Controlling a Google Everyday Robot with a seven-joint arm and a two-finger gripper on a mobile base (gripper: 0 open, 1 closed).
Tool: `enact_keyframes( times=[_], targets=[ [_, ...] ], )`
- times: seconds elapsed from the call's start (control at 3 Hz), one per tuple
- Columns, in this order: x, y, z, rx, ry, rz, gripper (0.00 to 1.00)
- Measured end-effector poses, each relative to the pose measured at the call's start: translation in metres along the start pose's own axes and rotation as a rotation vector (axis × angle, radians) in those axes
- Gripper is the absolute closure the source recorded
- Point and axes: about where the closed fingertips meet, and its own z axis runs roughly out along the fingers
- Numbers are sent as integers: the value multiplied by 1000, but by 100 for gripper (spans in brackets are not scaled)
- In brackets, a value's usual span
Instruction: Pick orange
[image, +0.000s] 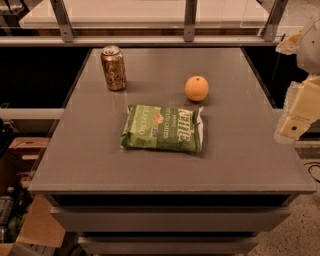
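**Pale, blocky arm at the right edge**

The robot arm (307, 42) shows at top right as a rounded off-white shell, with a ragged cream-yellow patch on its left side. Below it, at the right edge of the view about mid-height, is the gripper (295, 117). It is made of blocky, faceted casings in cream to pale yellow, with one small dark round mark near its lower end.

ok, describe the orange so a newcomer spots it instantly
On the grey tabletop, with the pale gripper beyond its right edge, look just behind the right end of the flat green chip bag. The small round orange fruit there is the only ball shape; the gold-brown metal can stands at the back left.
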Motion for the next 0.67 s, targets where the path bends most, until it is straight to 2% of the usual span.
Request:
enact_keyframes(
  times=[0.33, 0.67],
  targets=[
    [0, 0, 0, 3, 0, -1, 0],
    [-12, -8, 12, 25, -13, -81, 0]
  ],
)
